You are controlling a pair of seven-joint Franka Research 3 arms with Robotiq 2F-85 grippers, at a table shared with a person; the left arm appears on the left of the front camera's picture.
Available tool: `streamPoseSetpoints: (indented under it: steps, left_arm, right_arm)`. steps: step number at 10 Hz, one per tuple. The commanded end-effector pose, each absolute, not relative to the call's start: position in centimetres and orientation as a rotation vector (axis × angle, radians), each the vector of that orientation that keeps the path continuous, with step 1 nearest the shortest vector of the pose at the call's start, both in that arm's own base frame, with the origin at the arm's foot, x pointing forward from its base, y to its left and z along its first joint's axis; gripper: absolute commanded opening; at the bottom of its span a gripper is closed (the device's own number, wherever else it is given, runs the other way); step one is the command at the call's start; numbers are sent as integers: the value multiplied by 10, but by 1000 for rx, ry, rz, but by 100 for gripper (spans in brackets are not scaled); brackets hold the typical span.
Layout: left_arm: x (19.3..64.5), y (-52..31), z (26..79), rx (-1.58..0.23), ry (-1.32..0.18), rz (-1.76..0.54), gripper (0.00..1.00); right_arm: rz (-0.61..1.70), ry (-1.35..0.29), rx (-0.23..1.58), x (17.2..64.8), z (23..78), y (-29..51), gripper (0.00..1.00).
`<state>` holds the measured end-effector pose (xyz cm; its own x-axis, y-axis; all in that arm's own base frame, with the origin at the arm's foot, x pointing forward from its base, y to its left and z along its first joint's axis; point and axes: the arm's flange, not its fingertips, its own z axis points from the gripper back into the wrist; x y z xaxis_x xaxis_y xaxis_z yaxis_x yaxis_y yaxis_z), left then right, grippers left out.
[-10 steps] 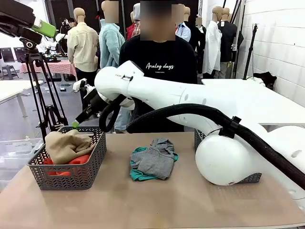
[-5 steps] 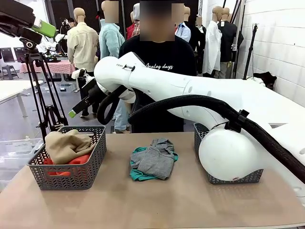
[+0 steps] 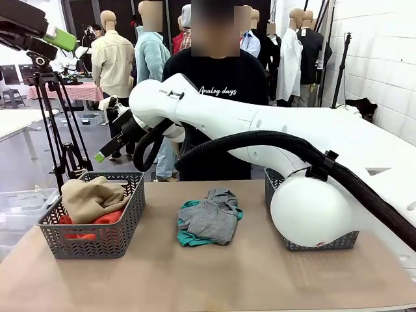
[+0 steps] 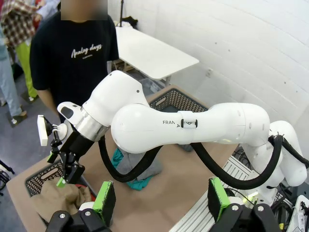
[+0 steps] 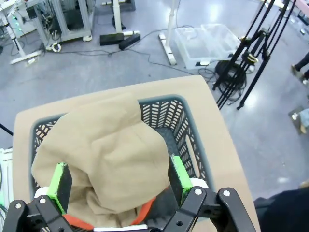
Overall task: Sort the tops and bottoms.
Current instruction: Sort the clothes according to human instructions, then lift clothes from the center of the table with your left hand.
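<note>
Hovering above the left basket [image 3: 128,218], the right gripper [image 3: 101,155] hangs in the air with its green-padded jaws spread wide and nothing between them. In the right wrist view the two pads of this gripper [image 5: 119,178] frame the basket's contents from above without touching them. The right arm [image 3: 260,127] reaches across the middle of the table [image 3: 227,279] from the right side to get there.

Directly below lies the tan T-shirt [image 3: 90,197], crumpled on top inside the grey mesh basket and rising over its rim. The orange-red T-shirt [image 3: 107,218] shows beneath it, against the near wall.

The left gripper [image 4: 161,200] is held high, looking down on the scene, its jaws likewise spread apart and empty.

At the centre of the table, well apart from the left basket, the grey garment [image 3: 213,218] sits bunched on top of the teal garment [image 3: 188,239], whose edges stick out at the left and near sides. The right basket [image 3: 320,245] stands at the table's right, partly hidden behind the right arm's elbow; what it holds cannot be told. A person [image 3: 218,84] in a black printed T-shirt stands at the far side.
</note>
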<state>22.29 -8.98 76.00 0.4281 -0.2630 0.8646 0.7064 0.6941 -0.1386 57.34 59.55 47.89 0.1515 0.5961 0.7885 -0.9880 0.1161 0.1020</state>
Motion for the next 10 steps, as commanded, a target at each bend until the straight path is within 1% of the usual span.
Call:
streamPoseSetpoints:
  steps: [1,10]
  left_arm:
    - [223,-89,760,-557,-943,-660,100]
    - [223,-89,760,-557,-943,-660,100]
  right_arm:
    - [1303,-668,729,574,480,595,100]
    - [1297,-671,734,573,479,595,100]
